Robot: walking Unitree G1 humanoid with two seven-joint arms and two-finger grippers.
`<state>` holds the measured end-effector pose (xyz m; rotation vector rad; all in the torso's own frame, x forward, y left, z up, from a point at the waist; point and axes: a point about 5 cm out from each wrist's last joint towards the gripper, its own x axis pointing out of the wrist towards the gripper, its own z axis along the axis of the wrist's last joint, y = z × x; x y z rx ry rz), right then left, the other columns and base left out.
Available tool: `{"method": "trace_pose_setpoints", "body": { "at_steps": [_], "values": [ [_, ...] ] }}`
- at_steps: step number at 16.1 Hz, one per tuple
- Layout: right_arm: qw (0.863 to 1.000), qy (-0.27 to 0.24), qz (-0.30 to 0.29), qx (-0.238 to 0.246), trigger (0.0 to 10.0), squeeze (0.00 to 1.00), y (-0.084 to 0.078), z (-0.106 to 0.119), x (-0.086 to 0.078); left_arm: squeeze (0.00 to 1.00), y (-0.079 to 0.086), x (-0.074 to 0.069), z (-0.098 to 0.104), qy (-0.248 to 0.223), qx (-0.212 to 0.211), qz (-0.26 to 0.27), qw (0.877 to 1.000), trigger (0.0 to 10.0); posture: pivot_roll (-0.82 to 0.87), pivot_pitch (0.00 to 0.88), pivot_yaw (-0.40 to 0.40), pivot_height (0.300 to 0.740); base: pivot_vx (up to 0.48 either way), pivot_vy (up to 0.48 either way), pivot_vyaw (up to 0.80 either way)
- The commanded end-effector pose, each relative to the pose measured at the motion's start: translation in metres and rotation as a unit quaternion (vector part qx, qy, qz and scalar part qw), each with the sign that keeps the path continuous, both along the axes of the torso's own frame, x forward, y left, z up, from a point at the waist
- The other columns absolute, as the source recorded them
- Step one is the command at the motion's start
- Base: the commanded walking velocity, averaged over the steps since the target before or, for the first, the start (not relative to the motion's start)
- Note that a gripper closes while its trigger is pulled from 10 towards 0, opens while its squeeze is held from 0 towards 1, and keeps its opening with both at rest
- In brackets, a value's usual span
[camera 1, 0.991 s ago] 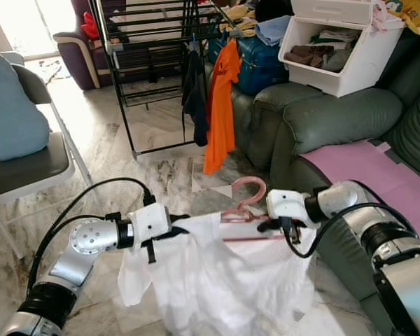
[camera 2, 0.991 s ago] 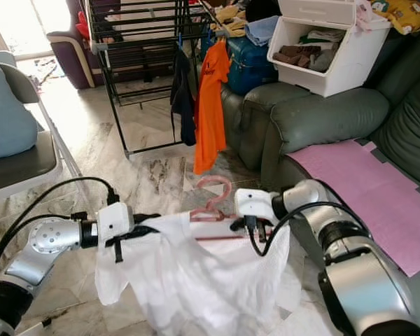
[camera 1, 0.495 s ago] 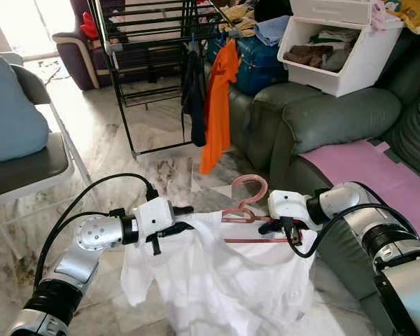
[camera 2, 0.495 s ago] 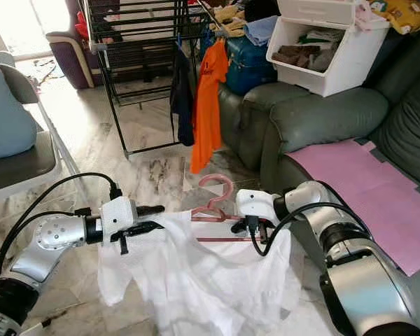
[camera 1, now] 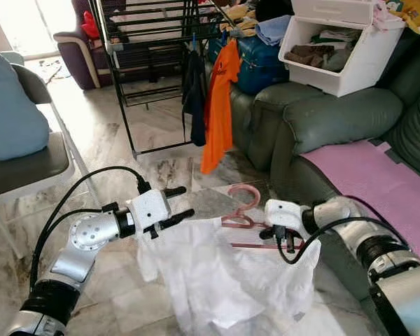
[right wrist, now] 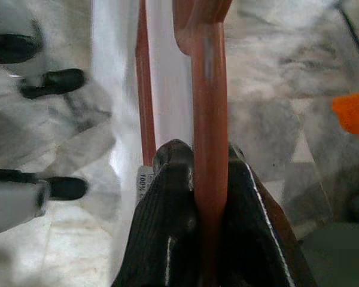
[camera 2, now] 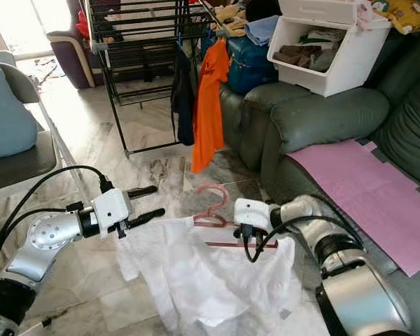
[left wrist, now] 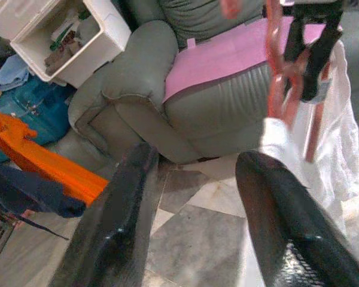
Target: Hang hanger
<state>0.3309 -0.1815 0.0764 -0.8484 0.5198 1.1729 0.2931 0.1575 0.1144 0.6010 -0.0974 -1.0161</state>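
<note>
Low over the marble floor [camera 1: 126, 140], before the green sofa [camera 1: 322, 119], the pink hanger [camera 1: 243, 210] is being held by the right gripper [camera 1: 271, 229], its jaws clamped on the bar. A white shirt [camera 1: 224, 273] is being carried on it, limp and light. The left gripper [camera 1: 182, 203] is being kept spread apart beside the cloth, gripping nothing. The load is judged top-heavy and floppy; the stiff bar is best gripped for reaching the drying rack [camera 1: 147, 42].

Pink hanger [camera 1: 243, 210], white garment [camera 1: 224, 269], seemingly grey-veined marble floor [camera 1: 126, 133]
</note>
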Motion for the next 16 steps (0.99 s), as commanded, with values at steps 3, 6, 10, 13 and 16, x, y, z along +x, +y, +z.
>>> {"method": "trace_pose_setpoints", "body": {
  "at_steps": [3,6,10,13,16],
  "values": [
    [0.992,-0.064,-0.099,0.036,0.0,0.0,0.003,0.001,0.01,1.0,0.008,-0.002,0.0,-0.018,-0.05,0.072,0.996,10.0,-0.08,0.0,0.011,0.74,0.0,0.0,0.0],
    [0.967,-0.089,-0.218,0.101,0.0,0.0,0.004,0.001,0.017,1.0,0.025,0.002,-0.004,-0.026,-0.138,0.237,0.961,10.0,-0.09,0.0,0.026,0.74,0.0,0.0,0.0],
    [0.902,-0.112,-0.346,0.233,1.4,0.0,0.02,0.004,0.021,1.0,0.045,-0.009,-0.018,-0.001,-0.237,0.417,0.877,10.0,-0.09,0.0,0.023,0.74,0.0,0.0,0.0],
    [0.868,-0.102,-0.397,0.28,10.0,0.0,0.03,0.001,0.018,1.0,0.052,-0.015,-0.024,0.009,-0.257,0.47,0.844,10.0,-0.08,0.0,0.018,0.74,0.0,0.0,0.0],
    [0.824,-0.073,-0.463,0.317,10.0,0.0,0.05,-0.005,0.009,1.0,0.055,-0.018,-0.025,0.025,-0.289,0.488,0.823,10.0,-0.08,0.0,0.016,0.74,0.0,0.0,0.0]
  ]
}}
